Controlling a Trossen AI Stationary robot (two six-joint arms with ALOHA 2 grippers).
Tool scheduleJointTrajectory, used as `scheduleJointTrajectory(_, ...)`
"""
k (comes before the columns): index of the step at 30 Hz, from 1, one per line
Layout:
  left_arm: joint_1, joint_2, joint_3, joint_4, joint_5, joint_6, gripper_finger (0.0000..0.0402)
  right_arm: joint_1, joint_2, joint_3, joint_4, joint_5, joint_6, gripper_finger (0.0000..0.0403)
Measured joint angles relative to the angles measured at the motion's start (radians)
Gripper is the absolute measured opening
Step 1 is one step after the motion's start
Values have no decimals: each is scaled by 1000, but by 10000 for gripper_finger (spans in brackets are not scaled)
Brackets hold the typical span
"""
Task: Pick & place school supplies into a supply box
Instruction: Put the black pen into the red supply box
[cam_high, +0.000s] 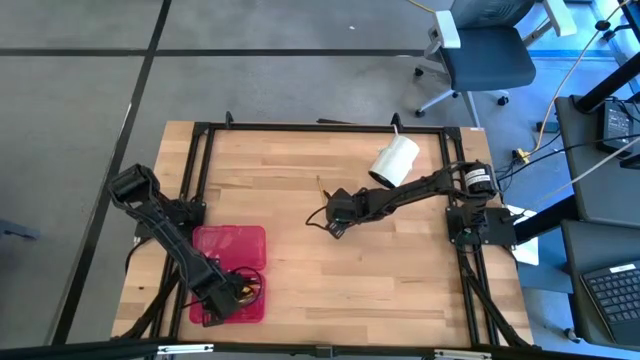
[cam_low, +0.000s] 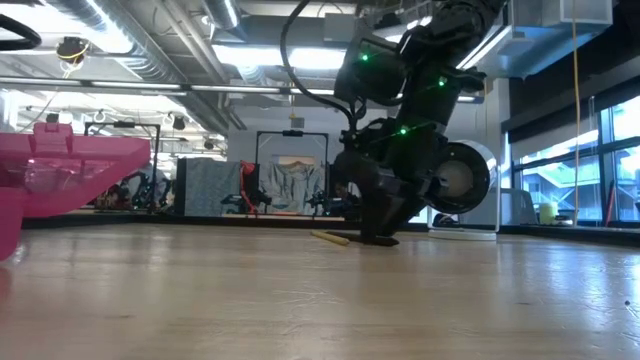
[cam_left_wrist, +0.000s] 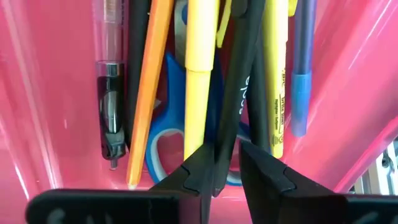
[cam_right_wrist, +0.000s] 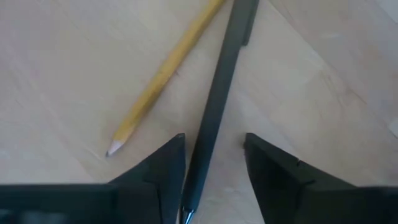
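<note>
Between the right gripper (cam_right_wrist: 211, 180) jaws, a black pen (cam_right_wrist: 217, 93) (untouched, jaws apart)

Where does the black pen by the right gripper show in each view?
High view: too small to tell, hidden at the right gripper, mid-table.
Low view: dark bar on the table at the right gripper's fingertips, beside the wooden pencil.
Left wrist view: not in it.
Right wrist view: black pen between the fingers.
Shared landmark: the wooden pencil.

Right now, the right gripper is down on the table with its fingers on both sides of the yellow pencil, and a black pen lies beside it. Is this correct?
Not quite. In the right wrist view the right gripper straddles the black pen, not the yellow pencil; the pencil lies beside it on the table, outside the fingers. The rest is right.
</note>
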Motion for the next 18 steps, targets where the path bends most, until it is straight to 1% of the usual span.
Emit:
scheduleJointTrajectory(3, 0, 0, 0, 0, 10, 1, 81, 0, 0, 0, -1, 0, 4, 161)
scheduleJointTrajectory(8, 0, -15, 0, 1, 77, 17, 88, 1, 0, 0, -4, 0, 3, 156)
scheduleJointTrajectory(13, 0, -50, 1, 2, 65, 9, 86, 1, 0, 0, -14, -1, 2, 139)
scheduleJointTrajectory(18, 0, -80, 1, 23, 38, -24, 88, 2, 0, 0, -27, -1, -8, 104)
